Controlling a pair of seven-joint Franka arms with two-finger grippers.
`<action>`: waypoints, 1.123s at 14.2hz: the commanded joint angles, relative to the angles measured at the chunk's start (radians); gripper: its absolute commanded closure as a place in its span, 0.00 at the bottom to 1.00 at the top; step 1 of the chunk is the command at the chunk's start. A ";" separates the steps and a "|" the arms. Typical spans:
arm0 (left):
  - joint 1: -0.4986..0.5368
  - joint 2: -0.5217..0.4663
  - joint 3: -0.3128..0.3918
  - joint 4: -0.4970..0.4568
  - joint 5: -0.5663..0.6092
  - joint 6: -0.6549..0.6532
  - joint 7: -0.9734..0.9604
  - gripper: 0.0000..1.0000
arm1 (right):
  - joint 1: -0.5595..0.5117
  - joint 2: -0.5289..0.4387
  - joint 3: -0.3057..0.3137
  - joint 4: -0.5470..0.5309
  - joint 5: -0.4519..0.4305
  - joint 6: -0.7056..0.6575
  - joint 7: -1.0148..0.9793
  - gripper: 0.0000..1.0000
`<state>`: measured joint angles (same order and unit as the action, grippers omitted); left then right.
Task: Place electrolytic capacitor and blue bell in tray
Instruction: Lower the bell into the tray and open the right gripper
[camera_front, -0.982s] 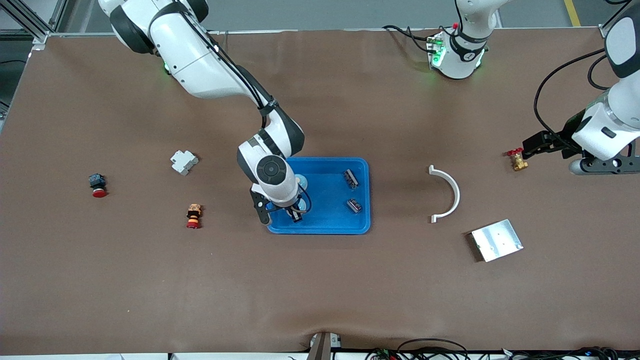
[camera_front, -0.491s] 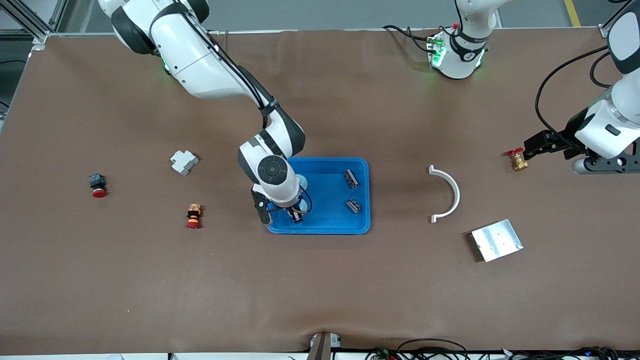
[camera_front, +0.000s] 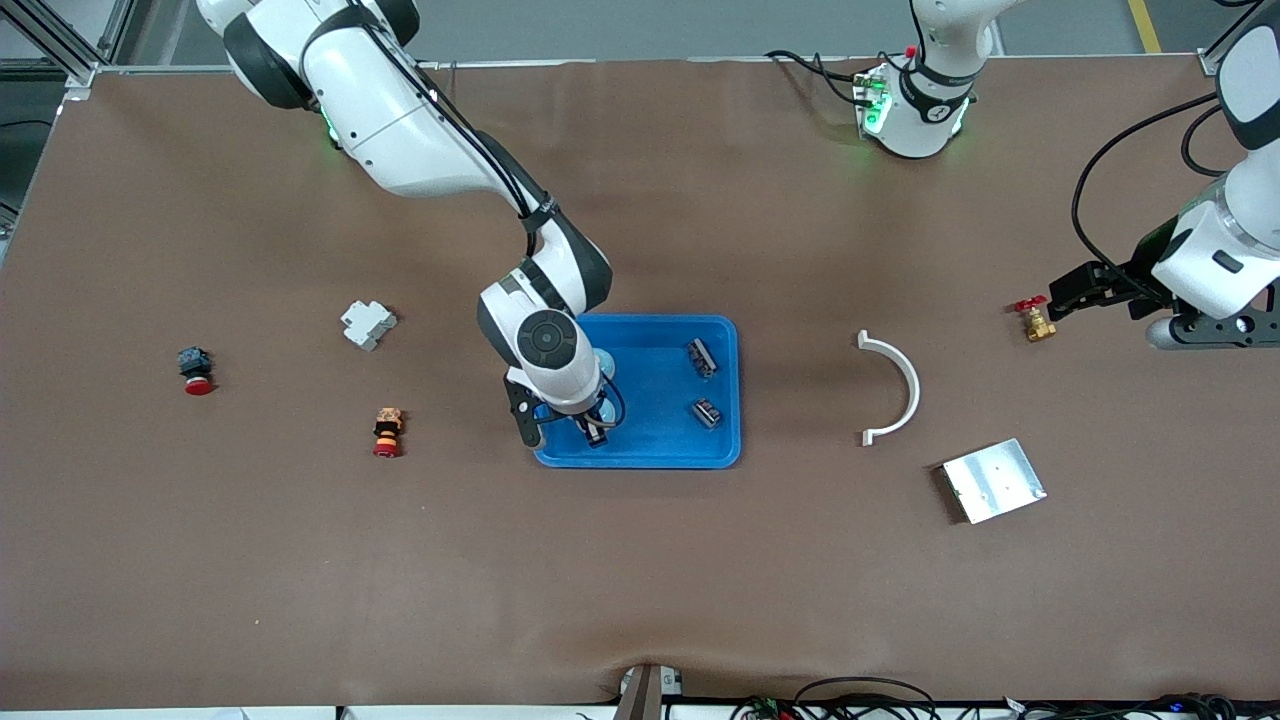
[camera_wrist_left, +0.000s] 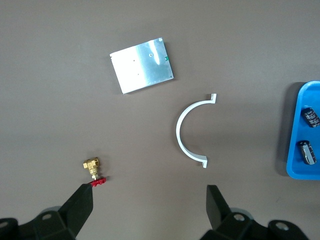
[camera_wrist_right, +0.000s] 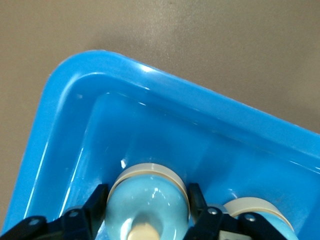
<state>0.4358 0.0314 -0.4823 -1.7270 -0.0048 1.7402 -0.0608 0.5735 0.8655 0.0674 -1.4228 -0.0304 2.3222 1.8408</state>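
The blue tray (camera_front: 655, 456) lies mid-table; its corner shows in the right wrist view (camera_wrist_right: 65, 95). Two dark electrolytic capacitors (camera_front: 701, 357) (camera_front: 708, 411) lie in it, at its end toward the left arm; they also show in the left wrist view (camera_wrist_left: 311, 117). My right gripper (camera_front: 591, 428) is low inside the tray, at its end toward the right arm, opening around a light-blue bell (camera_wrist_right: 147, 200). A second bell (camera_wrist_right: 257, 212) sits beside it. My left gripper (camera_wrist_left: 150, 200) is open and empty, held high beside the brass valve (camera_front: 1035, 321) and waiting.
A white curved bracket (camera_front: 895, 388) and a silver plate (camera_front: 993, 480) lie toward the left arm's end. A white part (camera_front: 367, 323), an orange-red button (camera_front: 387, 431) and a red-black button (camera_front: 195, 370) lie toward the right arm's end.
The left arm has drifted slightly away from the tray, still open. The right gripper has stayed in the tray on the bell.
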 joint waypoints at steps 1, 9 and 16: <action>0.008 0.007 -0.002 0.023 -0.020 -0.022 -0.008 0.00 | 0.011 0.006 -0.009 0.031 -0.039 -0.018 0.023 0.00; -0.011 0.005 0.004 0.023 -0.007 -0.034 -0.008 0.00 | -0.011 -0.086 -0.009 0.122 -0.037 -0.288 -0.102 0.00; -0.308 0.005 0.288 0.027 0.009 -0.059 -0.010 0.00 | -0.153 -0.198 -0.009 0.114 -0.059 -0.489 -0.504 0.00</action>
<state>0.2304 0.0318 -0.2925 -1.7258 -0.0047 1.7146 -0.0617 0.4738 0.7097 0.0433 -1.2922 -0.0636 1.8566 1.4384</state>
